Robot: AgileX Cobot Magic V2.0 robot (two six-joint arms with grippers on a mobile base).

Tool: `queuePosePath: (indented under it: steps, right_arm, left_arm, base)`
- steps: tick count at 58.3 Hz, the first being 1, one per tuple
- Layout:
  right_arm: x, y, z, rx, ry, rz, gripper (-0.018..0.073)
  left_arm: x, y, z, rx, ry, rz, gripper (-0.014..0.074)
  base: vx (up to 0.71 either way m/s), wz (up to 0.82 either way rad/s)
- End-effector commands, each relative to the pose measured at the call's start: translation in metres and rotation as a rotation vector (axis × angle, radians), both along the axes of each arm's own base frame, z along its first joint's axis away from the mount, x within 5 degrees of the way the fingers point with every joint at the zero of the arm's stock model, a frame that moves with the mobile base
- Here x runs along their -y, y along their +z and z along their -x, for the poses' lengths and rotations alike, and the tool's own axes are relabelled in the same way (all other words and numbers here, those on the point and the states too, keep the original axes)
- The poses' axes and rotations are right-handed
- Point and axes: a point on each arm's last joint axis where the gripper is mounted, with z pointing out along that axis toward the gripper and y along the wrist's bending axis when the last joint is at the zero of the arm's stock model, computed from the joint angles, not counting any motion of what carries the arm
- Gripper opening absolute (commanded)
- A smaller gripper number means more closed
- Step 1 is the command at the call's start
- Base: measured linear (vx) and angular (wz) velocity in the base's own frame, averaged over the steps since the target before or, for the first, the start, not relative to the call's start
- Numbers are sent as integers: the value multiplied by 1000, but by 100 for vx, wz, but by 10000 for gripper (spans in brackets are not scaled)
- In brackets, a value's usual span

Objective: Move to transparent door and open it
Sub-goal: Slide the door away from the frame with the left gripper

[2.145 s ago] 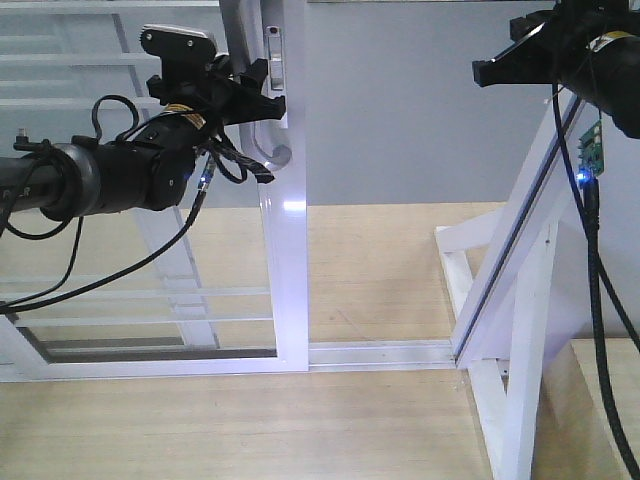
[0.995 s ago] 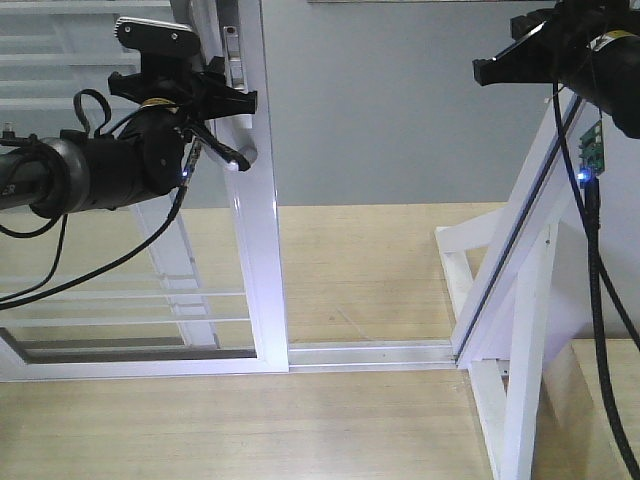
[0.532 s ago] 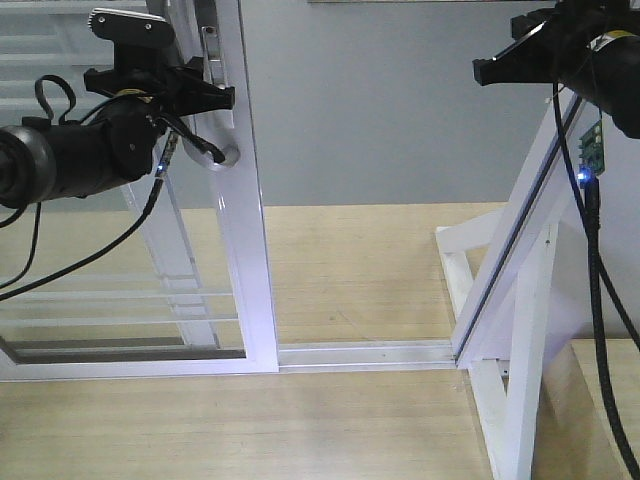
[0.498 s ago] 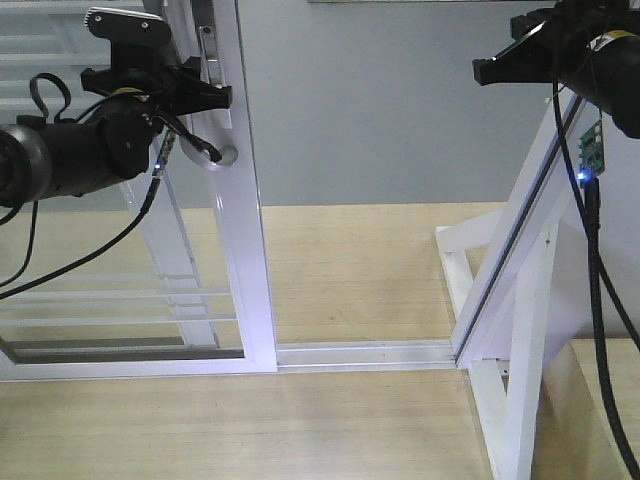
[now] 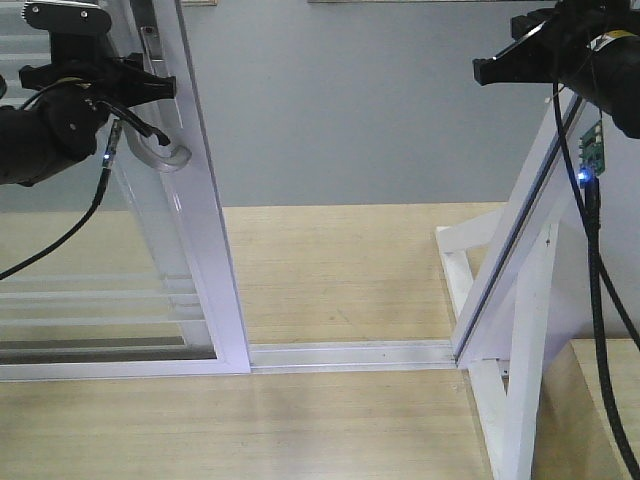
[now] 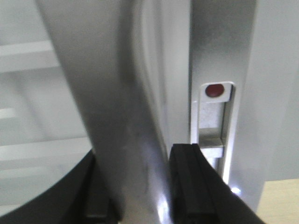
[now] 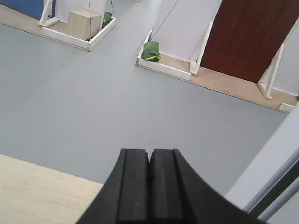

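While the left claw (image 6: pixel 140 186) grips the transparent door (image 5: pixel 210 230) by its handle (image 6: pixel 112 93), the right claw (image 7: pixel 149 186) is closed.

Clear smooth glass in the transparent door (image 5: pixel 205 250), framed in glossy white-painted metal. Grey metal with a soft sheen on the curved handle (image 6: pixel 117 116). Matt black plastic on the fingers (image 6: pixel 194 182) of the left gripper (image 6: pixel 140 186). Pale matt wood on the floor (image 5: pixel 340 260).

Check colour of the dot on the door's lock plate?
Red. The dot sits at the lock plate's top; left wrist view shows it best.
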Motion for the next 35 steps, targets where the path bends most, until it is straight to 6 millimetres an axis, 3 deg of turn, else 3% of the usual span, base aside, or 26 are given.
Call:
queuePosePath:
  steps: [1,18,35]
  right_arm:
    - [5,34,5,152,-29,-3,-3]
    - [5,34,5,152,-29,-3,-3]
    - [5,33,6,146,-27,-4,-3]
  left_arm:
    - [-18,61,2,288,95,-87,278]
    - [-17,59,3,236,70,-76,280]
    - [-20,96,21,272,69,-55,269]
  base:
    - [0,0]
    - [0,0]
    - [0,0]
